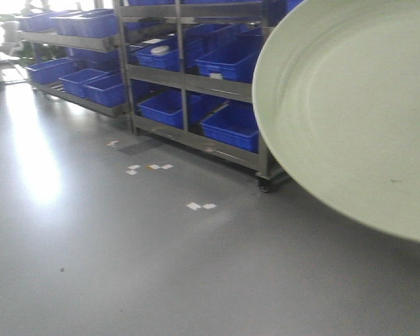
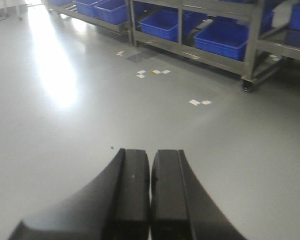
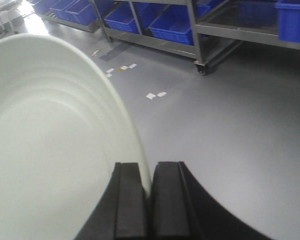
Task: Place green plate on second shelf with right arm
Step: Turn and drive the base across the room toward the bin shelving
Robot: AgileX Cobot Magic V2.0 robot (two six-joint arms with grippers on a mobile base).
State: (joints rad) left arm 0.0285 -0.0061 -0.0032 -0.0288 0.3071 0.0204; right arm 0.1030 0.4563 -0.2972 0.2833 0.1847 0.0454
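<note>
Front view: the green plate [image 1: 350, 119] hung tilted at the right, the shelf rack [image 1: 189, 80] well beyond it; left wrist view: the left gripper [image 2: 150, 157] was closed on nothing, over floor [image 2: 65, 125]; right wrist view: the right gripper [image 3: 149, 172] pinched the green plate's rim, the plate spreading leftward, the shelf rack far ahead.

The left hand [image 2: 150, 167] points forward and slightly down, its two dark fingers pressed together with nothing between them. The right hand [image 3: 151, 176] points the same way, its fingers pinching the near rim of the green plate [image 3: 50, 145].
</note>
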